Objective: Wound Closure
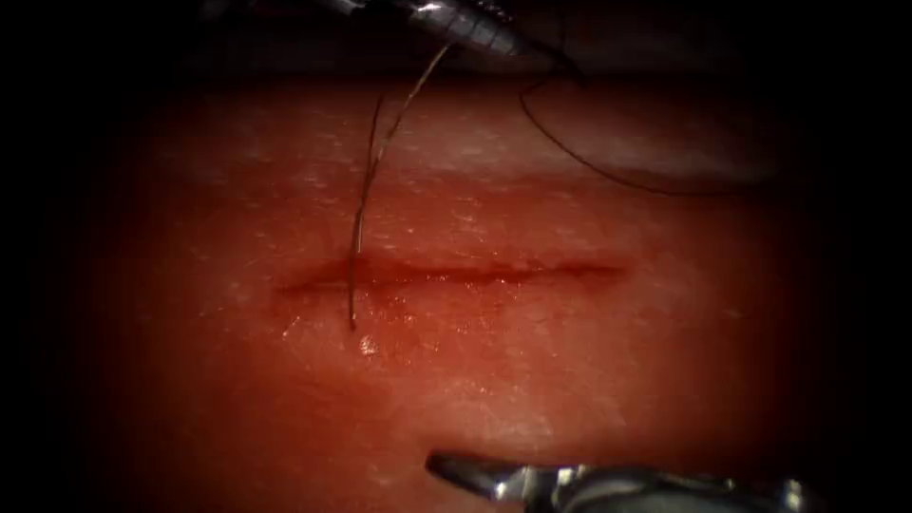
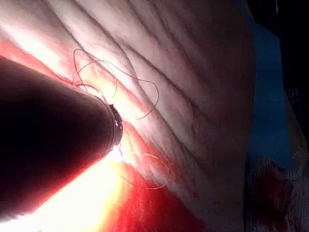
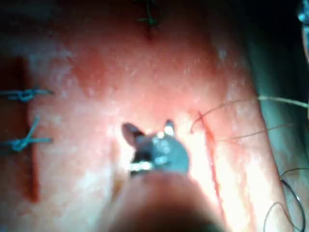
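Note:
The cut [image 1: 475, 275] runs across the tissue [image 1: 617, 380] with red fluid along it. At the far edge, the left tool [image 1: 454, 38] is shut on the pale thread [image 1: 413, 95], which hangs out of the tissue. Thread [image 1: 357, 237] trails from the left tool across the cut near its left end and enters the tissue just on the near side [image 1: 351, 323]. The right tool [image 1: 446, 467] sits low at the near edge. The right wrist view shows its jaws [image 3: 148, 128] open and empty, close to the cut [image 3: 210, 150] and the thread.
Slack dark thread [image 1: 589, 166] loops over the far right of the tissue, and thread loops [image 2: 145, 87] lie by the left shaft [image 2: 58, 145]. Older blue knotted stitches [image 3: 24, 94] [image 3: 24, 141] close another cut. A small shiny droplet [image 1: 367, 347] sits near the thread's entry.

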Tool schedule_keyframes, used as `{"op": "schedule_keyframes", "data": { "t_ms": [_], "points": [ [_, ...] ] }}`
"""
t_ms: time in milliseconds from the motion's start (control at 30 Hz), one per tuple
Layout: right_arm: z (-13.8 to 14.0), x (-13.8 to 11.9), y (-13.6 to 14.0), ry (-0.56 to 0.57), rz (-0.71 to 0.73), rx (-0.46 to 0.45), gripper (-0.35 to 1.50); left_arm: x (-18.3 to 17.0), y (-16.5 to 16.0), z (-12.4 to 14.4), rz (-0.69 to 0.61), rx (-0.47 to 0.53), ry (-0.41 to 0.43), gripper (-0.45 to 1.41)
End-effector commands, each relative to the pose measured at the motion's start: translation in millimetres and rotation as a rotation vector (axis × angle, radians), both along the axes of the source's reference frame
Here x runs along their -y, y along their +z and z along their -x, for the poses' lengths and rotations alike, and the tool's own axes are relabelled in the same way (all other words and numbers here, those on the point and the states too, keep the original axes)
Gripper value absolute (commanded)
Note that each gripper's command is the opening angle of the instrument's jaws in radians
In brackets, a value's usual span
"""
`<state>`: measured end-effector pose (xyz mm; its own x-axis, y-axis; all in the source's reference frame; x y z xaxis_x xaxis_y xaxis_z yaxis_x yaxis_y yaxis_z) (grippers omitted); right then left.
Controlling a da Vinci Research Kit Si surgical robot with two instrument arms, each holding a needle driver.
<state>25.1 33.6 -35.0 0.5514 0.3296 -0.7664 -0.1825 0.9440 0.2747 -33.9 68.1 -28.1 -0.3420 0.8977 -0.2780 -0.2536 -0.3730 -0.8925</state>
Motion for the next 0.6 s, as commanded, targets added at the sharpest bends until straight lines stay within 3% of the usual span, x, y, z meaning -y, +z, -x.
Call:
{"op": "schedule_keyframes", "data": {
  "t_ms": [33, 267, 433, 600],
  "points": [
    [-0.7, 0.0, 0.5, -0.001, 0.001, -0.003, 1.30, -0.6, 0.2, 0.2, 0.002, 0.005, 0.006, -0.35],
    [-0.8, -0.1, 0.4, 0.004, -0.005, -0.002, 1.30, -0.2, -0.9, -2.0, 0.026, -0.034, -0.056, -0.35],
    [-1.3, -1.2, -0.4, 0.131, -0.106, -0.070, 1.25, 2.0, -1.5, -5.0, 0.069, 0.061, -0.166, -0.35],
    [-4.0, -3.2, -0.9, 0.271, -0.303, -0.203, 1.16, 4.5, -2.4, -7.4, 0.102, 0.175, -0.275, -0.35]
  ]
}}
